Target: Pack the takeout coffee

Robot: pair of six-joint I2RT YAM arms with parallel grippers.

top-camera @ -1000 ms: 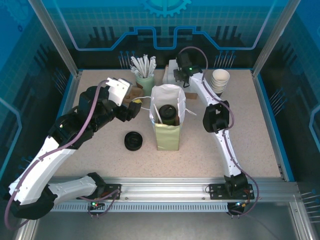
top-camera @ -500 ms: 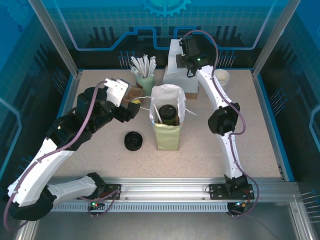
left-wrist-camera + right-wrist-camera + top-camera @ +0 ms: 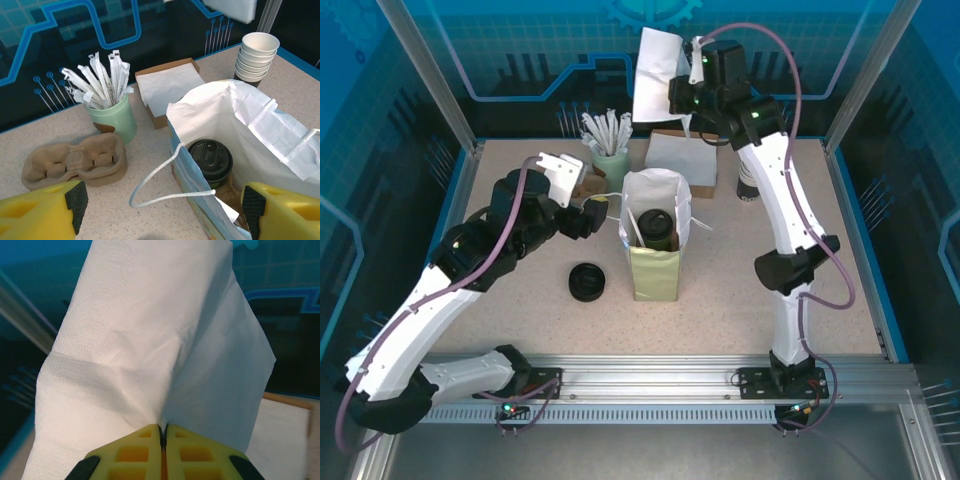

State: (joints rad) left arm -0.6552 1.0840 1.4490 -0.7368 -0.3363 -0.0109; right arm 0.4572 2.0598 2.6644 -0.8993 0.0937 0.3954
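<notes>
High over the table's back edge, the right pincer (image 3: 163, 432) is clamped tight on a napkin (image 3: 150, 340). Its yellow pads meet on one fold, and the rest of the sheet fans out loose beyond them. Beneath it on the table sits the napkin box (image 3: 680, 160), and just in front of that stands the bag (image 3: 655, 272), upright with its mouth wide.

The coffee (image 3: 210, 159) is already inside the bag, upright on the bottom with its black lid on. The left pincer (image 3: 160, 215) hangs at the bag's left side, spread wide and gripping nothing. The bag's near corner and its loop handle (image 3: 155, 182) lie ahead of the gap between the pads.

The step in hand looks like getting the napkin into the bag beside the cup. The sheet is broad and limp, so it is probably best carried squarely over the mouth and lowered until its free edge is below the rim, then let go. Released from height, it could drift onto the table or drape over the rim.

Aiming for the space beside the lid should let it settle. The bag is thin paper, so a brush against its wall might tip it. The left pincer seems well placed to steady the rim.
</notes>
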